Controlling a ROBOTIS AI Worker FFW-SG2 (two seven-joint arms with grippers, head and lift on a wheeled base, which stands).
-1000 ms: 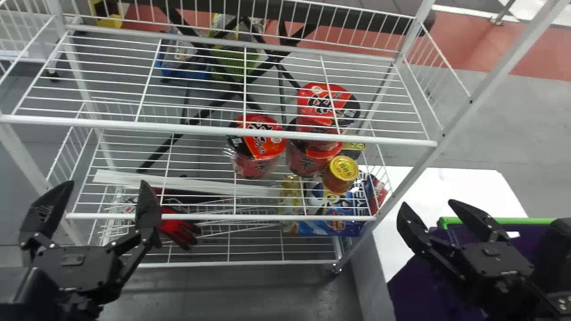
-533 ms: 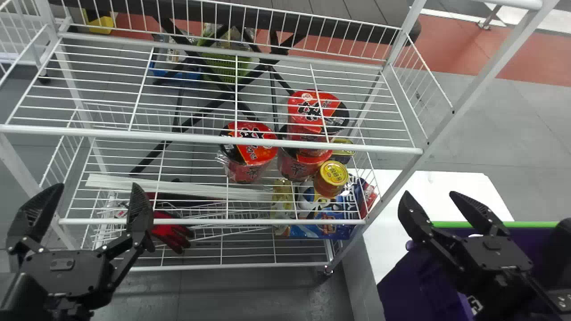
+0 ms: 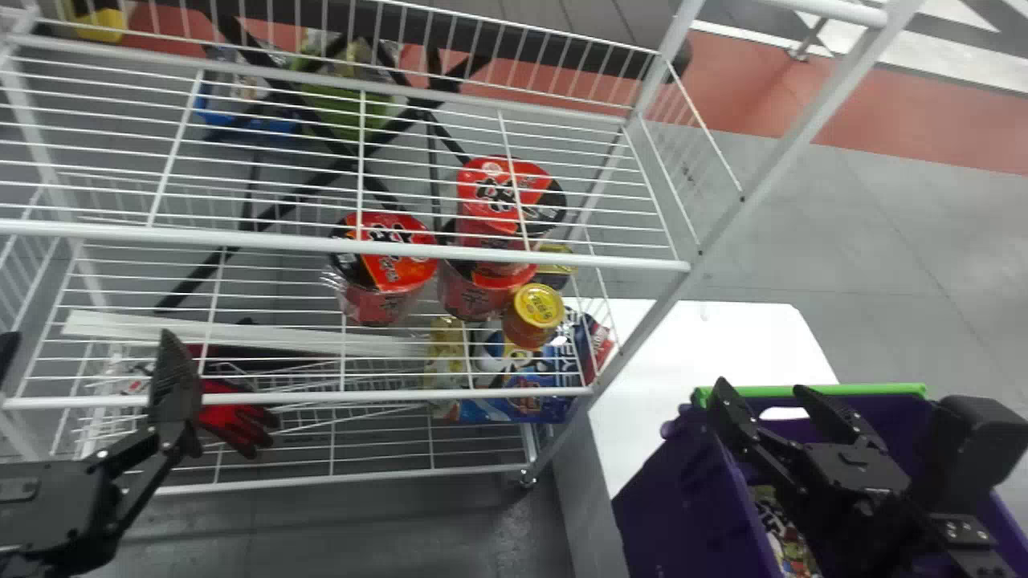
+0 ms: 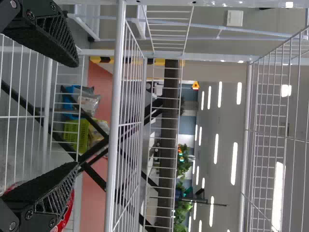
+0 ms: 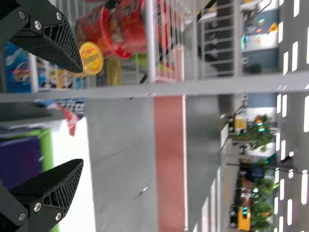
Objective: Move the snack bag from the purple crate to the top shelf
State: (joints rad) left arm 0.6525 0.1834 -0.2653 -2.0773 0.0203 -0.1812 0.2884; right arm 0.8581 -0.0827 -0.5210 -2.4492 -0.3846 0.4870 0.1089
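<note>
The right gripper (image 3: pixel 759 387) is held open above the far left corner of the purple crate (image 3: pixel 671 518). Inside the crate, partly hidden by the right arm, lies colourful printed packaging (image 3: pixel 783 526); whether it is one snack bag or several I cannot tell. In the right wrist view the gripper (image 5: pixel 82 116) has nothing between its fingers, and the crate (image 5: pixel 21 157) lies below it. The left gripper (image 3: pixel 87 345) stands open before the left part of the rack, near the top shelf (image 3: pixel 482 257); its wrist view shows the gripper (image 4: pixel 77 114) empty.
Red noodle cups (image 3: pixel 385 269) and a yellow-lidded can (image 3: pixel 534 315) stand on the shelf below the top one. Blue snack packaging (image 3: pixel 522 393) and red gloves (image 3: pixel 233 421) lie lower. The rack's slanting right post (image 3: pixel 723 225) stands between shelves and crate. A white table (image 3: pixel 707 345) adjoins.
In the head view the rack and left gripper have shifted left, and more of the crate, with packaging inside, has come into view. Both grippers have stayed open.
</note>
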